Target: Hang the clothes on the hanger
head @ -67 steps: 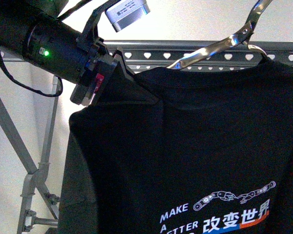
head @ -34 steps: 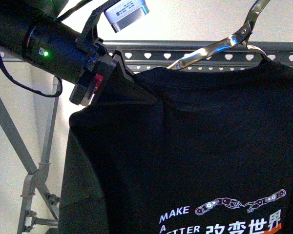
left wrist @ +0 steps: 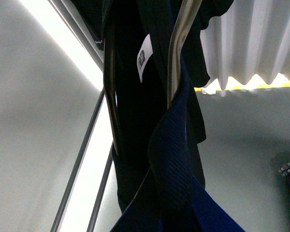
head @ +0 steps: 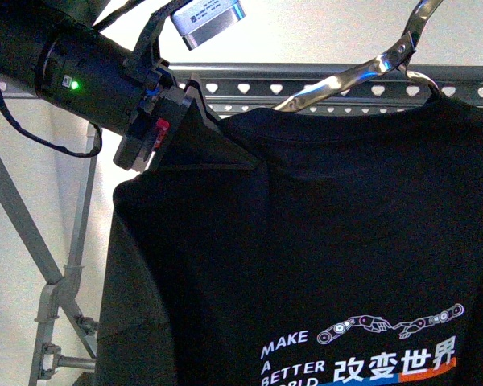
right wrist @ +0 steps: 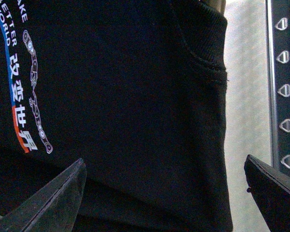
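The black T-shirt (head: 322, 241) with white "MAKE A BETTER WORLD" print hangs in front of the grey rack rail (head: 306, 84) with its heart-shaped holes. A shiny metal wire hanger (head: 370, 68) sits in its neck, the hook raised at the upper right. My left gripper (head: 217, 145) is shut on the shirt's left shoulder; in the left wrist view the dark fabric (left wrist: 169, 159) fills the jaws beside the hanger's wire (left wrist: 176, 43). My right gripper (right wrist: 166, 193) is open, its fingers (right wrist: 53, 203) spread either side of the shirt (right wrist: 125, 96), with the rail (right wrist: 282, 87) beside it. It is out of the front view.
The rack's slanted crossed legs (head: 32, 233) stand at the left against a pale wall. A small silver box (head: 209, 20) rides on my left arm. White corrugated curtain (left wrist: 261, 43) shows in the left wrist view.
The shirt's printed lower part has swung: the print dropped, then rose and shifted left. My left gripper holds the shoulder in nearly the same place.
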Motion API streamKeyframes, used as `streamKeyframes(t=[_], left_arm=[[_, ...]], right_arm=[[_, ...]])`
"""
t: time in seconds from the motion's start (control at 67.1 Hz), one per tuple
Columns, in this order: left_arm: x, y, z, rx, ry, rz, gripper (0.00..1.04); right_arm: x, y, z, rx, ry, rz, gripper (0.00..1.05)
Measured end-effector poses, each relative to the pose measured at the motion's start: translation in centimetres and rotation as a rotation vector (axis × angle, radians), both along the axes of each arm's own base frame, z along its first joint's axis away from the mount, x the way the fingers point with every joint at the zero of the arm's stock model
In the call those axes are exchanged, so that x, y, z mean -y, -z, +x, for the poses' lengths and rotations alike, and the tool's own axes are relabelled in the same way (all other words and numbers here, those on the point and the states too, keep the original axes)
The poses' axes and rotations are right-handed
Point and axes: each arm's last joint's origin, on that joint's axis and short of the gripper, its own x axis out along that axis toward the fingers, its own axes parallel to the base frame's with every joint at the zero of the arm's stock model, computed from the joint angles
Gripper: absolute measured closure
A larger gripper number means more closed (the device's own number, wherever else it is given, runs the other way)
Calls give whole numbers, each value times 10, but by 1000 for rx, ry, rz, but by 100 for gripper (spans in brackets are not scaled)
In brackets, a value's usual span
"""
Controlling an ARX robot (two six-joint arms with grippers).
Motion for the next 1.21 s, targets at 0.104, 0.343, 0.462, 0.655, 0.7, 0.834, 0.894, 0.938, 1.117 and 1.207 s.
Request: streamKeyframes(t=[0.104,0.343,0.462,0.655,0.7,0.834,0.894,0.938,1.117,1.207], left_arm=[[0,0,0,0,0,0,100],[0,0,0,0,0,0,100],[0,0,0,0,-2,1,100],[0,0,0,4,-1,3,100],[0,0,0,6,0,4,100],[0,-2,0,14,11,-4,83],[0,-5,0,22,12,-6,74],[0,-6,0,26,13,-7,66],[0,-6,0,26,14,-8,31],[0,-6,0,26,14,-9,14]], right_arm=[[-2,-2,14,-43,2,19,7],[3,6,43,-130,45,48,7],[6,12,52,-151,69,56,20],[11,11,54,-134,76,80,56],[13,11,52,-130,78,84,65],[19,17,41,-136,79,71,94],[21,21,39,-139,76,64,95],[22,23,37,-142,74,65,95],[23,40,31,-148,70,77,96],[24,51,30,-160,76,88,97]])
